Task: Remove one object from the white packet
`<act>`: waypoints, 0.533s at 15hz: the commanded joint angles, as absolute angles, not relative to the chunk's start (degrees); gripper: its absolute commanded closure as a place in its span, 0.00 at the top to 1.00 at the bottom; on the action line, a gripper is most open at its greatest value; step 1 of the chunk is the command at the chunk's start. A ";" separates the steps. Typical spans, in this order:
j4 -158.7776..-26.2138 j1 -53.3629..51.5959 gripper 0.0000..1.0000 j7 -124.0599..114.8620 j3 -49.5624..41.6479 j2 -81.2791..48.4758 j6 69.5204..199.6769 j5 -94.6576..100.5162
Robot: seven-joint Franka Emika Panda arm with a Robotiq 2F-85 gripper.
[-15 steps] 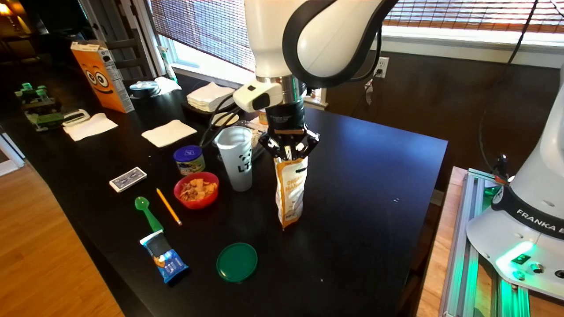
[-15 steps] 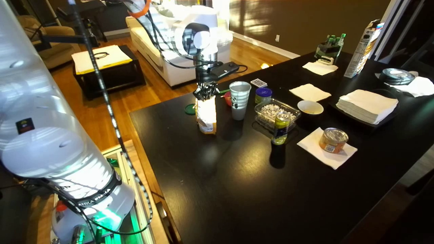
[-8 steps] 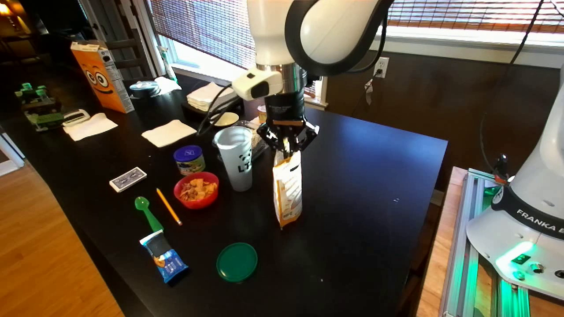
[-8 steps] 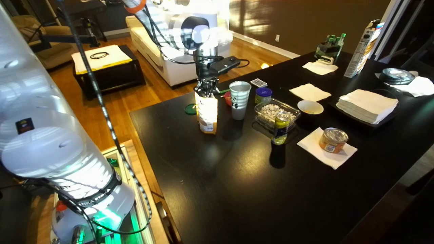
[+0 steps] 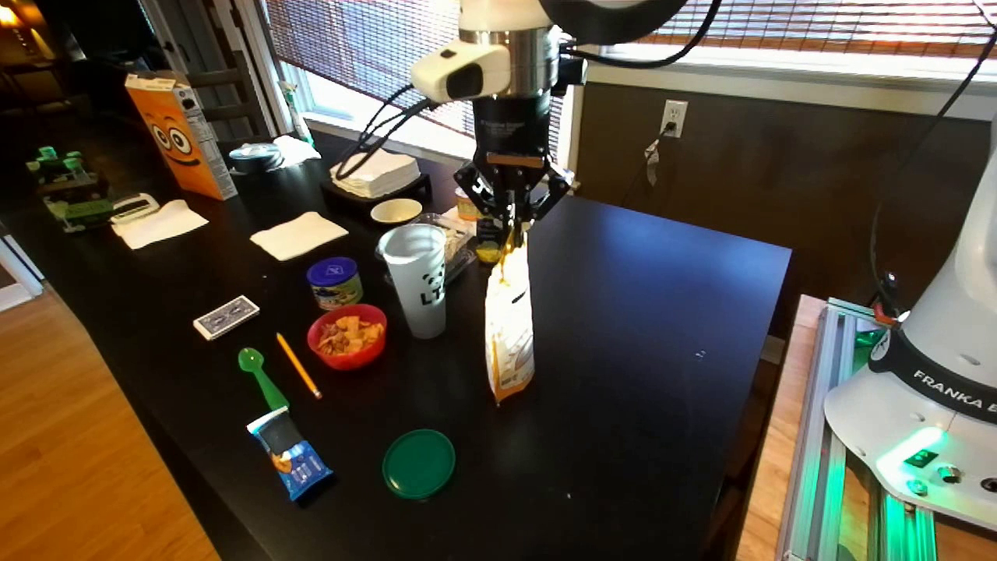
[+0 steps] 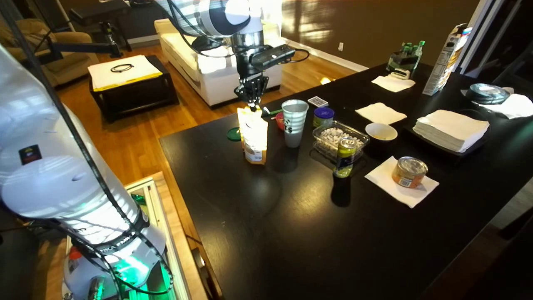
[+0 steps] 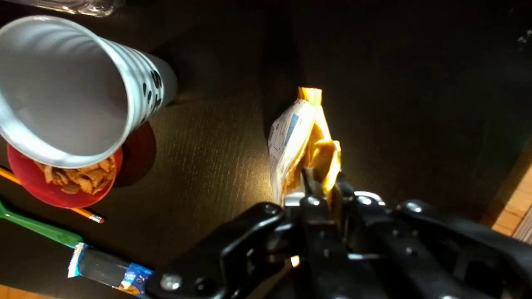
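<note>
The white packet (image 5: 510, 335) stands upright on the black table with its top open. It also shows, brightly lit, in an exterior view (image 6: 254, 139) and in the wrist view (image 7: 286, 137). My gripper (image 5: 514, 222) is just above the packet's mouth, pointing down. In the wrist view its fingertips (image 7: 326, 180) are nearly closed with a folded tan-orange piece, the object (image 7: 325, 155), pinched between them. The object's lower end is at the packet's opening; whether it is fully clear of the packet cannot be told. The inside of the packet is mostly hidden.
A tall white cup (image 5: 417, 292) stands close beside the packet. Near it are a red bowl (image 5: 350, 360) of snacks and a blue-lidded can (image 5: 335, 284). A green lid (image 5: 419, 465), a blue wrapped bar (image 5: 290, 454) and a slim can (image 6: 344, 160) are on the table.
My gripper has risen from inside the packet's mouth to just above it, and an orange piece now shows at the fingertips. The packet's base has stayed in place.
</note>
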State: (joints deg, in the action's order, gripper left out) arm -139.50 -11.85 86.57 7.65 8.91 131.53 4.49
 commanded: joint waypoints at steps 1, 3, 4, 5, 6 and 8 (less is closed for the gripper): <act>-140.92 -12.08 0.03 85.63 7.73 13.40 128.84 4.23; -141.50 -11.88 0.03 84.14 7.84 16.47 126.47 5.64; -142.25 -11.86 0.03 83.77 7.64 18.45 126.01 5.58; -142.94 -11.69 0.03 82.42 7.62 20.96 124.32 6.15; -143.86 -11.71 0.03 81.95 7.24 23.29 123.85 5.92; -144.90 -10.90 0.02 77.92 6.05 26.25 119.94 4.81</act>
State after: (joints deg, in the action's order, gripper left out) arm -140.97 -11.81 83.00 7.19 18.79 124.26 4.65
